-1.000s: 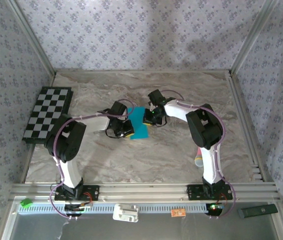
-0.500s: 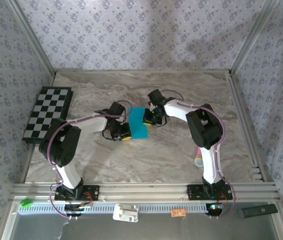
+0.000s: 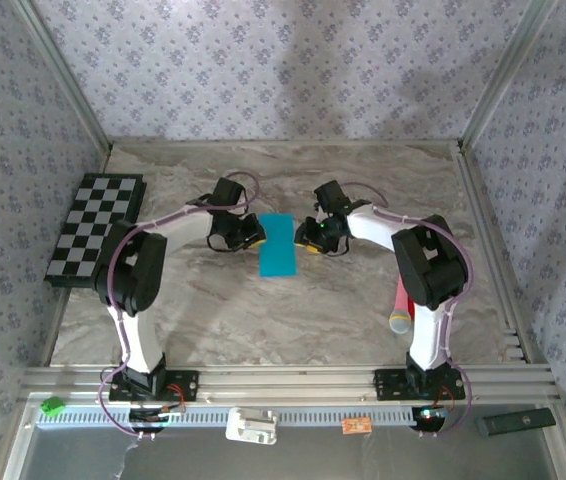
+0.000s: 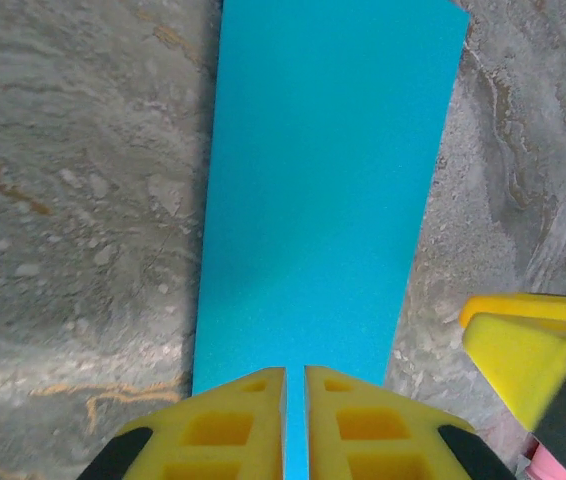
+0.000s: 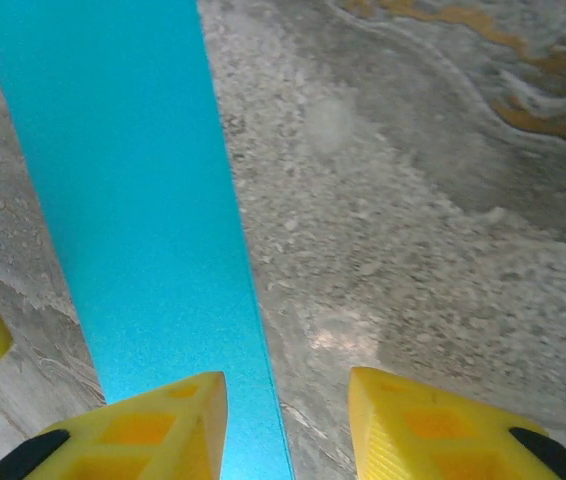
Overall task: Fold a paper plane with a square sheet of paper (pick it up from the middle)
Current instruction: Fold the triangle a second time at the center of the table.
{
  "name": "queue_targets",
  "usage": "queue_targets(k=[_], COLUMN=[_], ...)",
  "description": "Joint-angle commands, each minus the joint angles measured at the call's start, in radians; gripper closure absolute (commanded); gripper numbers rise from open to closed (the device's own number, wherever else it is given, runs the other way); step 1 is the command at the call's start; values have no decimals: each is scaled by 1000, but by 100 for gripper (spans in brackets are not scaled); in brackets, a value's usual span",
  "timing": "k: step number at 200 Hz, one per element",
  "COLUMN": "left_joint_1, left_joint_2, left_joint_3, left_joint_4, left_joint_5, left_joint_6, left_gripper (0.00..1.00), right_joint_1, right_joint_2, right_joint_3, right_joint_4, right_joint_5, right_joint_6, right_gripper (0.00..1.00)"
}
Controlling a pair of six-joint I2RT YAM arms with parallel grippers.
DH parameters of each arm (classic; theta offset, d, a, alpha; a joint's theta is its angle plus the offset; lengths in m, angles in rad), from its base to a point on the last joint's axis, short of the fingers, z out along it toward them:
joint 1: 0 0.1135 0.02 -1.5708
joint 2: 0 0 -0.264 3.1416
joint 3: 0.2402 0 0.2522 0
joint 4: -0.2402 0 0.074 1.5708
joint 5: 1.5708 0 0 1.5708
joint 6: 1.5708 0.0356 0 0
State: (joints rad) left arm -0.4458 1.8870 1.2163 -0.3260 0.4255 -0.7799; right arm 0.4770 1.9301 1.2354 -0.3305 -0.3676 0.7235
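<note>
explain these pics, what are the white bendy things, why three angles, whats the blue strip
These are two robot arms bolted to the near edge of a table. One picture looks down from above and behind them; the other two come from a camera on each wrist, so the yellow blocks there are that arm's own fingertips. The blue strip is a sheet of paper, folded narrow, lying flat between the arms. The left gripper is shut at its edge; whether it pinches the paper is unclear. The right gripper is open, holding nothing. A checkered board lies at the left.
</note>
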Motion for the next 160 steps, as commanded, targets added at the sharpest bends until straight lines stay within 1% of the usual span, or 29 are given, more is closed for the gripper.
queue_targets(k=[1, 33, 38, 64, 95, 121, 160], left_joint_1=[-4, -5, -5, -5, -8, -11, -17], left_joint_2=[34, 70, 75, 86, 82, 98, 85], left_joint_3=[38, 43, 40, 27, -4, -15, -43], left_joint_4=[17, 18, 16, -9, -15, -58, -60], left_joint_5=[34, 21, 18, -22, -53, -90, -108], left_joint_6=[-7, -20, -25, -50, -86, -89, -109], left_gripper=[87, 88, 88, 90, 91, 92, 91], right_joint_1=[3, 5, 5, 11, 16, 23, 33], right_joint_2=[-35, -39, -40, -57, -57, -67, -95], right_joint_3=[-32, -34, -69, -93, -106, -121, -137], right_joint_4=[18, 18, 18, 26, 29, 35, 32], right_joint_5=[-14, -13, -13, -4, -24, -43, -62], right_joint_6=[33, 36, 37, 41, 45, 48, 42], right_gripper=[60, 59, 59, 58, 57, 58, 58])
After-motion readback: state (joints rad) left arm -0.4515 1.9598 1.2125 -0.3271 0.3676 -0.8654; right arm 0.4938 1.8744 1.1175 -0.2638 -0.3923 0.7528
